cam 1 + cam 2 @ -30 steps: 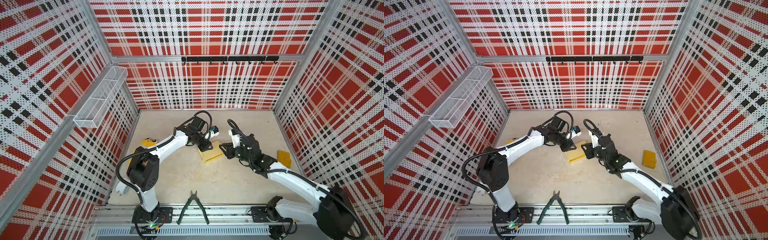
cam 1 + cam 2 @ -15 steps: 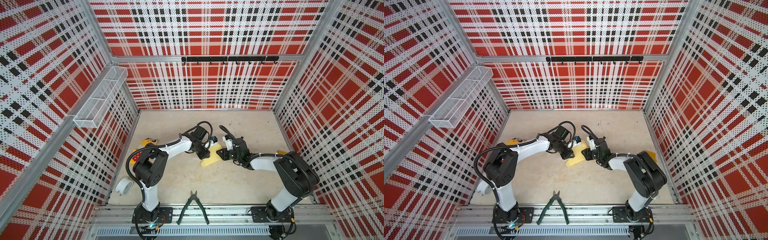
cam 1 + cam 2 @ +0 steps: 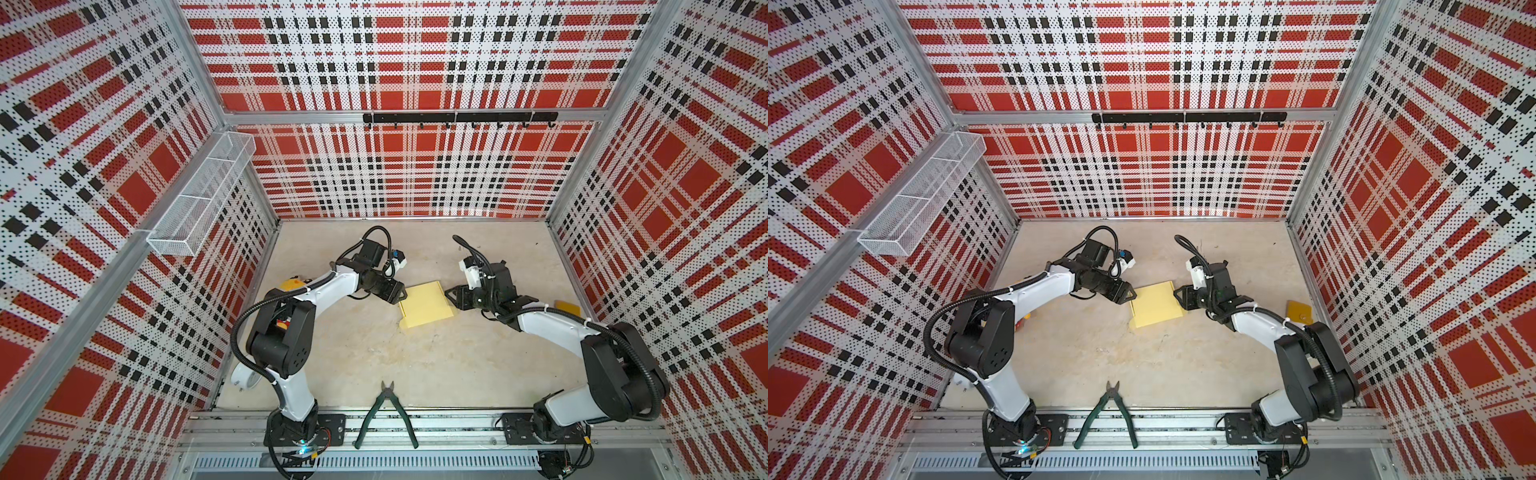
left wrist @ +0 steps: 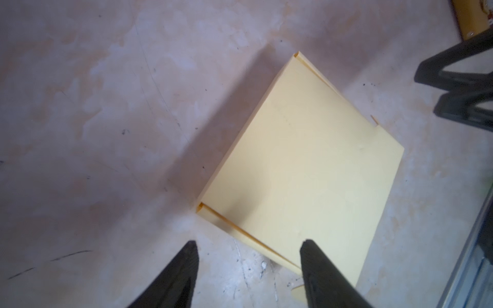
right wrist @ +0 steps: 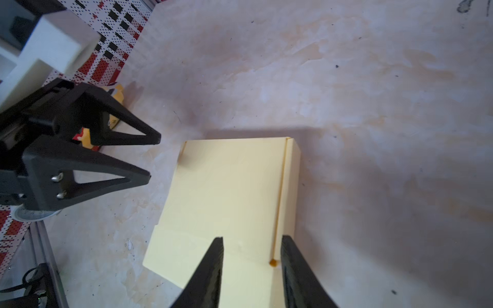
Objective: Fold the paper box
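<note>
You see the paper box (image 3: pixel 424 309) lying closed on the floor; your left gripper (image 3: pixel 402 293) and right gripper (image 3: pixel 449 296) flank it, jaws parted, both empty.

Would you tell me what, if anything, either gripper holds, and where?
Nothing is held; left gripper and right gripper are open beside the pale yellow cardboard box.

- My left gripper (image 3: pixel 403 294), held above the paper box (image 3: pixel 424 305) a second ago, has drawn back off its left edge, with the jaws spread wider and empty.
- My right gripper (image 3: pixel 449 300) has backed away to the box's right edge, jaws slightly further apart.
- The box, half hidden under both grippers before, now lies flat in full view.
</note>
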You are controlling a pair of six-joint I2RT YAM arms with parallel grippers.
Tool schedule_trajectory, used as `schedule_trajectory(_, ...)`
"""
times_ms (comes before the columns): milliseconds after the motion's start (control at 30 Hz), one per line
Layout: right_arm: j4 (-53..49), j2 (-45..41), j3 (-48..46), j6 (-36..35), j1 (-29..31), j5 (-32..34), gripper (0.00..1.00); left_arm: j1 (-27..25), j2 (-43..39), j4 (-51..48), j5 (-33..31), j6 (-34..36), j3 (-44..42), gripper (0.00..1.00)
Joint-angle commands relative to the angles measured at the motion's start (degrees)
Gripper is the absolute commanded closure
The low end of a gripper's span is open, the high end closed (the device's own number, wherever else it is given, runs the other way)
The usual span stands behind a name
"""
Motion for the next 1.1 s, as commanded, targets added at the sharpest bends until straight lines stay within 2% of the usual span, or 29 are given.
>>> schedule_trajectory(0, -3.6, 5.7, 4.0, -4.9, 0.1, -3.9, 0.62, -0.3, 0.5, 5.6, 5.2, -10.0, -2.9, 0.36)
schedule_trajectory(100, -2.7, 10.1, 5.0, -4.7, 0.1, -5.4, 0.62, -1.2, 0.9, 7.8, 4.8, -15.1, -5.3, 0.34)
schedule_trajectory(233, -3.9, 13.1, 6.6, -5.0, 0.1, -6.5, 0.63, -1.3, 1.4, 10.1, -0.8, -21.9, -9.3, 0.38)
schedule_trajectory(333, -5.6, 14.1, 8.5, -5.1, 0.2, -8.0, 0.63, -1.8, 3.1, 12.1, 1.0, -25.8, -10.8, 0.42)
schedule_trajectory(467, -6.3, 14.1, 10.2, -4.3, 0.0, -10.2, 0.61, -2.9, 5.6, 13.8, 5.2, -25.6, -9.6, 0.48)
schedule_trajectory(700, -2.6, 15.6, 11.6, 2.9, -4.6, -17.9, 0.47, 1.0, 7.1, 15.1, 3.8, -27.2, -11.7, 0.69)
schedule_trajectory(900, -1.2, 19.6, 15.9, 8.1, -6.0, -25.8, 0.39, 2.3, 7.0, 15.7, 5.1, -25.0, -11.9, 0.73)
schedule_trajectory(1000, 0.3, 22.4, 17.3, 11.5, -5.8, -27.9, 0.37, 2.4, 6.4, 17.2, 6.1, -24.5, -12.5, 0.74)
schedule_trajectory(1067, -2.1, 24.0, 19.0, 11.3, -5.8, -27.9, 0.37, 2.7, 6.0, 17.9, 6.8, -24.8, -12.9, 0.75)
